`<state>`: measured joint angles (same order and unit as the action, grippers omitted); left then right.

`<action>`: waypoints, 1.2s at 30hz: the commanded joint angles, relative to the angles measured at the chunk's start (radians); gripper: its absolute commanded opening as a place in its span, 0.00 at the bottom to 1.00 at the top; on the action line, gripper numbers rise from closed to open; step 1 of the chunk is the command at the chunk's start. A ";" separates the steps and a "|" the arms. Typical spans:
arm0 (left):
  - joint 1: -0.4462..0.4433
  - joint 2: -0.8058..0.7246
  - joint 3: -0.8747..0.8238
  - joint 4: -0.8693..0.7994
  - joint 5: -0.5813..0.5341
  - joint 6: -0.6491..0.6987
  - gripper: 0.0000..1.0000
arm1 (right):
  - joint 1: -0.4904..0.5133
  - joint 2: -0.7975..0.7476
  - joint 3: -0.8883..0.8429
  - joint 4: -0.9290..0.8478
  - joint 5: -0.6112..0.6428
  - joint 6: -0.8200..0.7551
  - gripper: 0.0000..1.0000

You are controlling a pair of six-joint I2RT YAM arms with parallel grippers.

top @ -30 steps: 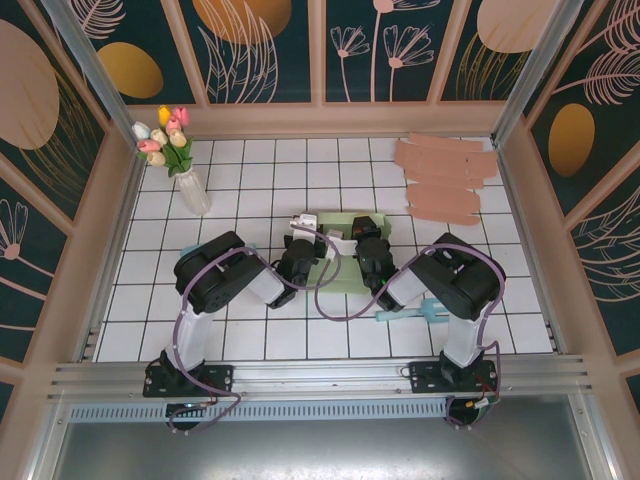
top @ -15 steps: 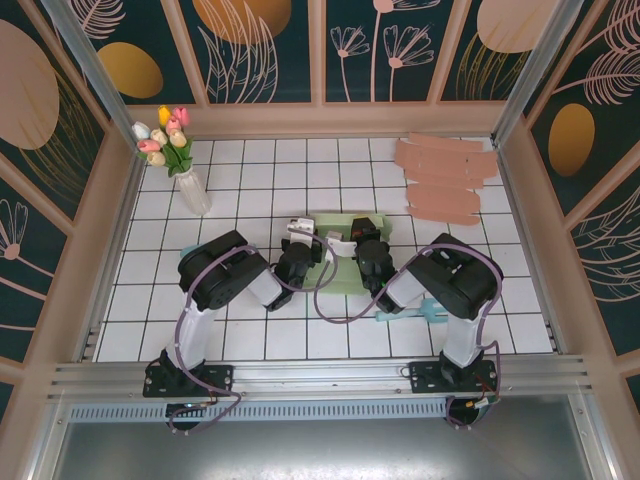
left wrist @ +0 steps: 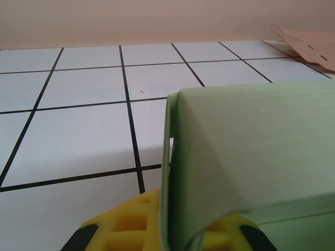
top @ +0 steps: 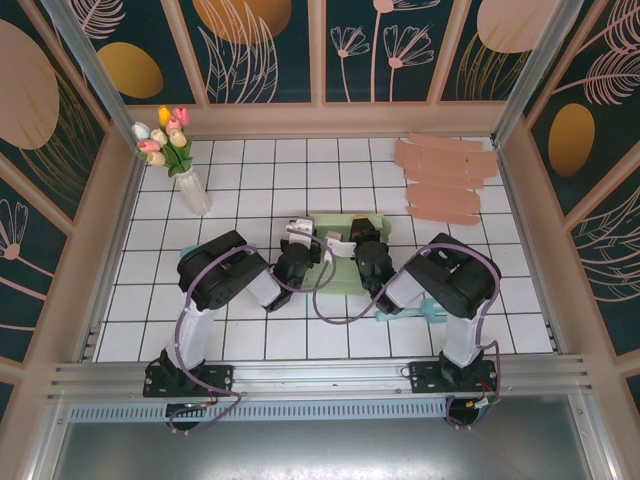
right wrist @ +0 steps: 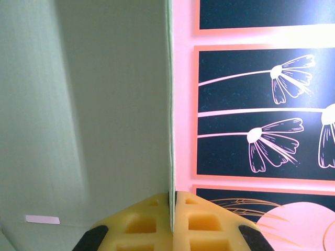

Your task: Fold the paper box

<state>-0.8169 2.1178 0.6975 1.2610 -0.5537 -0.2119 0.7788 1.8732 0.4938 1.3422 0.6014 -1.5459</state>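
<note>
The pale green paper box [top: 335, 270] lies mid-table between both arms, with a flap raised at each end. My left gripper [top: 298, 234] is shut on its left flap; in the left wrist view the green flap [left wrist: 246, 167] stands pinched between the yellow pads [left wrist: 125, 225], with my left gripper [left wrist: 172, 235] at the frame's bottom. My right gripper [top: 364, 234] is shut on the right flap; in the right wrist view the thin green sheet edge [right wrist: 169, 104] runs upright into my right gripper [right wrist: 171, 222], its pads [right wrist: 141, 225] pressed together on it.
A stack of flat pinkish-brown cardboard blanks [top: 445, 180] lies at the back right. A vase of tulips [top: 180, 160] stands at the back left. A light blue tool [top: 410, 313] lies near the right arm. Patterned walls enclose the white tiled table [top: 250, 180].
The left gripper closed on the left flap. It moved slightly down; the right one stayed shut.
</note>
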 commanded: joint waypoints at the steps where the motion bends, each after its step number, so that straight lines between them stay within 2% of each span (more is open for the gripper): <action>1: 0.008 -0.017 -0.021 -0.002 0.045 0.007 0.00 | 0.035 0.007 -0.017 -0.083 -0.081 0.069 0.13; 4: 0.009 -0.018 -0.024 0.006 0.066 0.034 0.00 | 0.045 -0.063 -0.004 -0.175 -0.098 0.181 0.28; 6: 0.009 -0.021 -0.028 0.010 0.087 0.048 0.00 | 0.054 -0.126 -0.004 -0.254 -0.120 0.282 0.33; 9: 0.010 -0.022 -0.032 0.015 0.109 0.067 0.00 | 0.069 -0.202 -0.035 -0.254 -0.126 0.386 0.39; 21: 0.039 -0.046 -0.063 0.013 0.159 0.040 0.00 | 0.091 -0.458 -0.107 -0.572 -0.214 0.787 0.50; 22: 0.044 -0.054 -0.067 0.010 0.164 0.031 0.00 | 0.091 -0.471 -0.104 -0.603 -0.212 0.816 0.56; 23: 0.045 -0.064 -0.073 0.002 0.171 0.021 0.00 | 0.090 -0.485 -0.095 -0.645 -0.205 0.847 0.81; 24: 0.047 -0.072 -0.074 -0.010 0.176 0.011 0.00 | 0.091 -0.497 -0.082 -0.684 -0.191 0.876 0.99; 28: 0.049 -0.100 -0.078 -0.057 0.158 -0.041 0.00 | 0.089 -0.566 -0.052 -0.764 -0.112 0.990 0.99; 36: 0.053 -0.172 -0.061 -0.227 0.147 -0.134 0.00 | 0.069 -0.847 -0.016 -0.941 -0.050 1.247 0.99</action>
<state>-0.7704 1.9896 0.6300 1.1202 -0.4030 -0.2852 0.8574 1.1137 0.4339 0.4885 0.5091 -0.4644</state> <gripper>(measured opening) 0.098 0.990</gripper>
